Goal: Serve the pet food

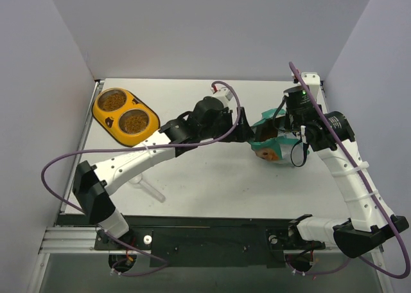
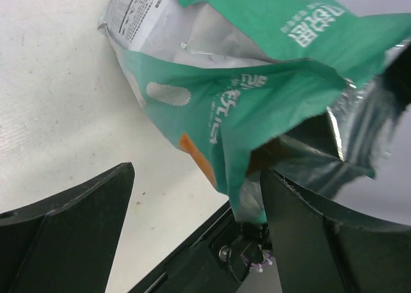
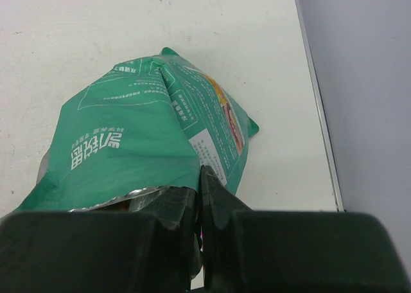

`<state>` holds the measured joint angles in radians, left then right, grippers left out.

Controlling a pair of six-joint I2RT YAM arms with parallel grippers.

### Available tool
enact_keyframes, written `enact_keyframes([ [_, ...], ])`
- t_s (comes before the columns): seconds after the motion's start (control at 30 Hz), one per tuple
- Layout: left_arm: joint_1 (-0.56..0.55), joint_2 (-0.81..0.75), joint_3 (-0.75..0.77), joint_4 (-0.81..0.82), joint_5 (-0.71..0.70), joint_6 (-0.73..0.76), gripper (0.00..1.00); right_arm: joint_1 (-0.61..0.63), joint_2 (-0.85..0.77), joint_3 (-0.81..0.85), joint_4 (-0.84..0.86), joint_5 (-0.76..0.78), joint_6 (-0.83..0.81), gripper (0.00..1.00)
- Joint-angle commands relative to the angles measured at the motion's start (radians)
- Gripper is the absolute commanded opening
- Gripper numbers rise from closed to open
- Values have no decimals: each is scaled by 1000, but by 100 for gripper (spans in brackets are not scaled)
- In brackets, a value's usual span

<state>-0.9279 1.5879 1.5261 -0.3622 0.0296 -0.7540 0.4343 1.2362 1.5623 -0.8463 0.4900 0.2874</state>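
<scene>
Pouch (image 1: 264,137) right, kibble (image 1: 134,121) in feeder (image 1: 98,113), scoop (image 1: 148,189) left

pouch (image 2: 257,94): glossy teal plastic film ext, crinkled silver foil lining int. surface (image 2: 51,81): matt white, faint grain. left gripper (image 2: 196,177) fingers (image 2: 70,235): matt blk plastic, smooth. feeder (image 1: 101,117): glossy yellow plastic; pet food (image 1: 133,121): dry matt brown granules.

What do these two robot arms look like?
The left arm and right arm are white shells with black joints. A purple cable loops along each. The left tool and right tool are black, two-fingered.
</scene>
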Motion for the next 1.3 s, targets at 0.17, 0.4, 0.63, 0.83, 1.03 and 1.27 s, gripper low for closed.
enact_keyframes([
  [0.17,-29,176,224,-53,-2,51,80,-6,-12,31,-53,61,-13,0],
  [0.4,-29,326,471,-237,6,76,27,-5,-15,41,-71,29,-10,0],
  [0.63,-28,330,583,-355,-20,-17,0,14,-6,54,-103,-137,-47,54],
  [0.83,-22,379,795,-645,-75,-119,0,75,-64,41,-100,-232,-68,93],
  [1.03,14,270,678,-594,-45,-223,0,106,-204,-53,-5,-410,-77,94],
  [1.27,57,181,628,-623,-68,-280,0,196,-241,-191,107,-545,-96,94],
])
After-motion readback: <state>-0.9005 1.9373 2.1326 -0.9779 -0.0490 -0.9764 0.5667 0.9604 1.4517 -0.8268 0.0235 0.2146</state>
